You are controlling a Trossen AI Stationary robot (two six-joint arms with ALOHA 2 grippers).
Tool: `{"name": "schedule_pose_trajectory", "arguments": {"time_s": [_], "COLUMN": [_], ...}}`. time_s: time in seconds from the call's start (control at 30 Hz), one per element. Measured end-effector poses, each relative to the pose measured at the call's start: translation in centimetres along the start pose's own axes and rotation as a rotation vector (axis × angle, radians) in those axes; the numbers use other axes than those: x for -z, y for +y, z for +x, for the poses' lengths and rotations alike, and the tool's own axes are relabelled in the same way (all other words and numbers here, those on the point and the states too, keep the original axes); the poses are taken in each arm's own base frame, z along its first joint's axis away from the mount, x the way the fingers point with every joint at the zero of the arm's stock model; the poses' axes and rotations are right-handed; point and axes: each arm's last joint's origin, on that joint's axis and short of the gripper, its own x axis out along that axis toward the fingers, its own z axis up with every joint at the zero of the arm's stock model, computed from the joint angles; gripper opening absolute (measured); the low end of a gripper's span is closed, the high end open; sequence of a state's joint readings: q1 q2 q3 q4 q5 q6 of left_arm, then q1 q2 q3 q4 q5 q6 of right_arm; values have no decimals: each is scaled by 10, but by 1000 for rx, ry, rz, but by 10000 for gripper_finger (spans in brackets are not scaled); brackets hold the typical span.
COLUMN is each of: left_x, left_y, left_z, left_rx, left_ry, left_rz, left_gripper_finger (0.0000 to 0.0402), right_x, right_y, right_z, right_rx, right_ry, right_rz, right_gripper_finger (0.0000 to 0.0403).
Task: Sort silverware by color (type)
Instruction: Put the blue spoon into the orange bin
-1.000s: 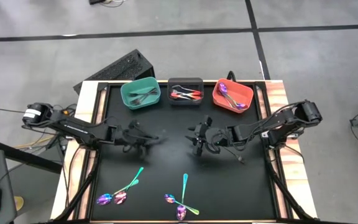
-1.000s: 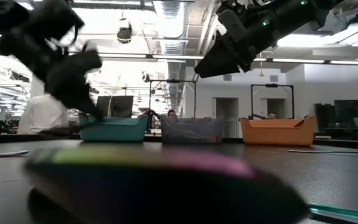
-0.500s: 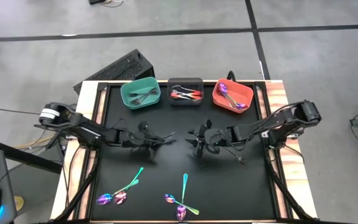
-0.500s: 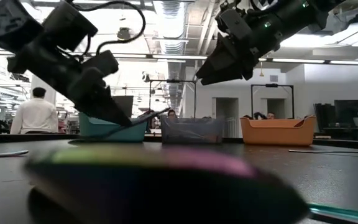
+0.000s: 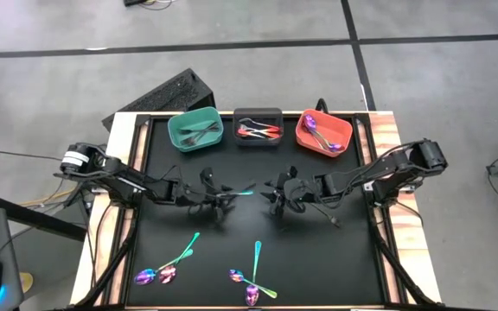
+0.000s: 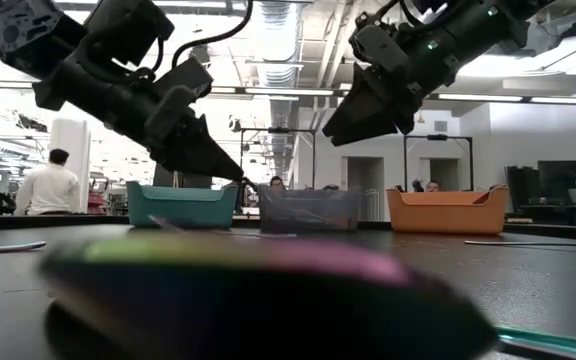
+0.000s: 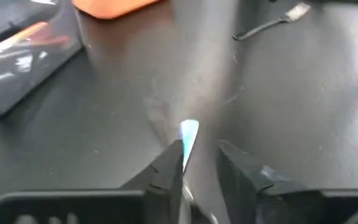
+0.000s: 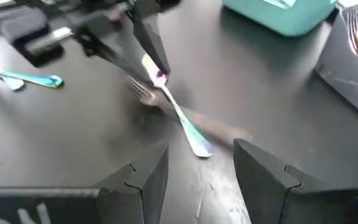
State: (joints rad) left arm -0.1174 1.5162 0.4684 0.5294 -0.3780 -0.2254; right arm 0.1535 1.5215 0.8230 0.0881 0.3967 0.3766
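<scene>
My left gripper (image 5: pixel 223 206) stands over the middle of the black table, its fingers apart in the left wrist view (image 7: pixel 201 152). An iridescent purple-teal fork (image 8: pixel 169 109) slants at its tips, handle end (image 5: pixel 247 192) toward my right gripper (image 5: pixel 277 197). That gripper is open a hand's width away and touches nothing. More iridescent silverware (image 5: pixel 173 263) (image 5: pixel 253 275) lies near the front edge. My left gripper has the fork's handle (image 7: pixel 187 138) lying along the inner side of one finger (image 7: pixel 171 165). A gap shows between the handle and the other finger (image 7: pixel 241 168). The fingers slant down from the table's left, along the fork. Whether the fork touches the table, I cannot tell.
Three bins stand along the far edge: teal (image 5: pixel 195 130), dark grey (image 5: pixel 258 131) and orange (image 5: pixel 324 132), each with silverware inside. A dark fork (image 7: pixel 272 22) lies on the table near my right arm.
My left gripper has moved toward the table's right edge, closer to my right gripper, and has tipped up, nearer to level, bringing the iridescent fork along. My right gripper has rolled a little in place.
</scene>
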Motion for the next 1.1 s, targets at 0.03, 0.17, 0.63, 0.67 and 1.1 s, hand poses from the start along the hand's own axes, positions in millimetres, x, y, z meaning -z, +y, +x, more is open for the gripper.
{"name": "schedule_pose_trajectory", "arguments": {"time_s": [0.03,0.17,0.63,0.67,1.1], "left_x": [0,4,12,10,-17], "left_y": [-1,-4,11,13,24], "left_z": [0,-1,-21,-26,-83], "left_rx": [2,-14,-242,-249,-361], "left_ry": [9,50,194,198,53], "left_rz": [2,0,-85,-85,-84], "left_gripper_finger": [94,144,184,183,183], "right_x": [1,13,-14,-17,-22], "right_y": [0,-4,-24,-22,-3], "right_z": [0,6,102,109,182], "right_rx": [6,89,-98,-100,-68], "right_ry": [13,79,-20,-12,244], "right_rz": [-1,-40,-61,-80,-199], "right_gripper_finger": [196,196,196,196,176]}}
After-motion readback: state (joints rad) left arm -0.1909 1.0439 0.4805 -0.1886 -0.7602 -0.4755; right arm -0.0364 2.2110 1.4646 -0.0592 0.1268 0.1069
